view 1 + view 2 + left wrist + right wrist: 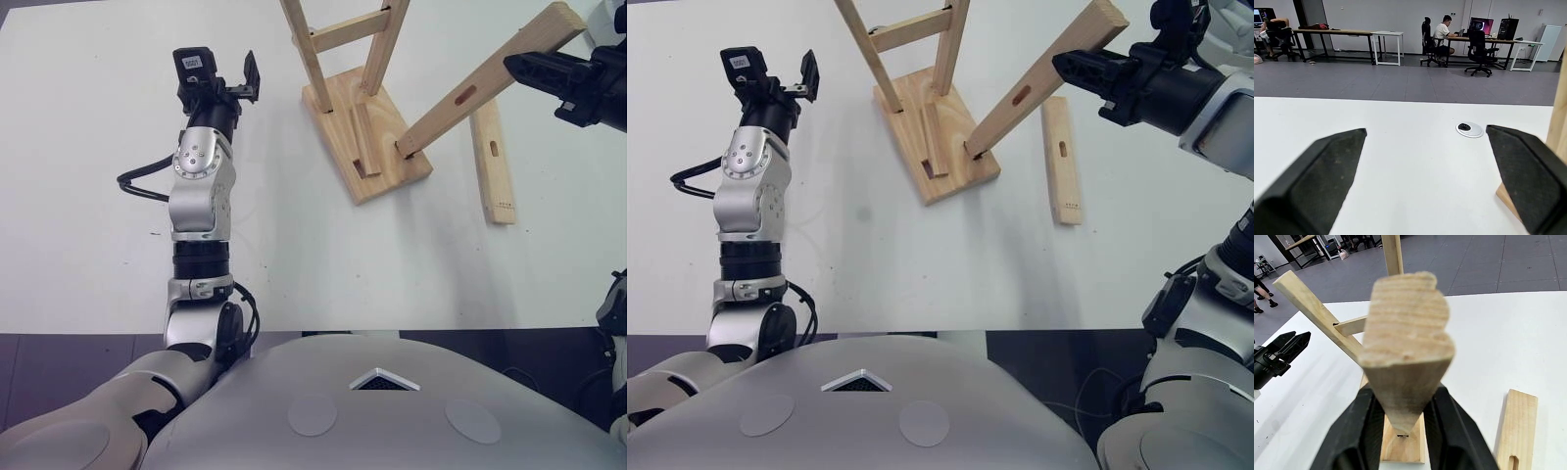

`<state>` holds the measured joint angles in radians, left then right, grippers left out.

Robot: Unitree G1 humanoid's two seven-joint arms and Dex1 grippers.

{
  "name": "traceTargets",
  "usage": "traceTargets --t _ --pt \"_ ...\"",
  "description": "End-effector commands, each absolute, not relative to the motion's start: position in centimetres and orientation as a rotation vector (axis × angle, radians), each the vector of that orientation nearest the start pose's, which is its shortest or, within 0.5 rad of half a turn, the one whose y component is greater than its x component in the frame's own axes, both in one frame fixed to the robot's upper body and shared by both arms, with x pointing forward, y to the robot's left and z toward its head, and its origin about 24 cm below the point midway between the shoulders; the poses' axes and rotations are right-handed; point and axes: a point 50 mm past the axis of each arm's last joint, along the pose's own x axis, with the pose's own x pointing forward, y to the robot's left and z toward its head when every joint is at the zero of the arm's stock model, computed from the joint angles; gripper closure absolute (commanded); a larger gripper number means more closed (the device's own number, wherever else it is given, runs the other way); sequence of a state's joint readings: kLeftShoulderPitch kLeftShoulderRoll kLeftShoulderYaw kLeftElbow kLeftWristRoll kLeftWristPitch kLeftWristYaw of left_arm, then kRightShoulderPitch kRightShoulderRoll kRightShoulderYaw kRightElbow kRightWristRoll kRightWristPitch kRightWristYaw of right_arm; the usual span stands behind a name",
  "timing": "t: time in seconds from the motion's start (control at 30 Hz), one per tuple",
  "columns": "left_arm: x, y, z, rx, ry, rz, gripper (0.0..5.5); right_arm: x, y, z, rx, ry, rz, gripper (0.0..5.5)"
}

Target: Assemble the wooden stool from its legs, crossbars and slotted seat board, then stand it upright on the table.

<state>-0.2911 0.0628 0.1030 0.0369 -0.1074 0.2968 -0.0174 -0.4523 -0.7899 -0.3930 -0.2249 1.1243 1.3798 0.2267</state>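
Wooden leg (1405, 347), seemingly stiff and light, leans with its lower end at the seat board (387, 113) on the desk (98, 245). Near its top, a fair hold, the right pincer (1073, 67) clamps it; the left pincer (1425, 132) gapes empty.

A: Open table (88, 225) is seen at eight o'clock of the seat board (387, 122).

B: Twelve is blocked by the upright leg pair (348, 29), two is crossed by the tilted leg (490, 78), three is taken by the loose leg (493, 166).
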Motion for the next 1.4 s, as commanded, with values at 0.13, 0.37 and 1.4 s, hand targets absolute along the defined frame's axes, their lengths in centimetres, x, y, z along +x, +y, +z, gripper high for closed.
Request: traceTargets --t 0.13,0.37,1.4 --pt "31.0 16.2 8.8 -0.051 0.047 -0.009 0.99 25.9 -24.3 19.9 0.144 0.496 0.496 4.46" --pt "31.0 16.1 8.8 -0.051 0.048 -0.015 0.99 25.0 -22.5 18.4 0.059 0.542 0.551 4.46" --pt "30.2 16.3 9.5 -0.2 0.029 -0.125 0.99 26.6 -21.2 24.2 0.092 0.267 0.693 4.46"
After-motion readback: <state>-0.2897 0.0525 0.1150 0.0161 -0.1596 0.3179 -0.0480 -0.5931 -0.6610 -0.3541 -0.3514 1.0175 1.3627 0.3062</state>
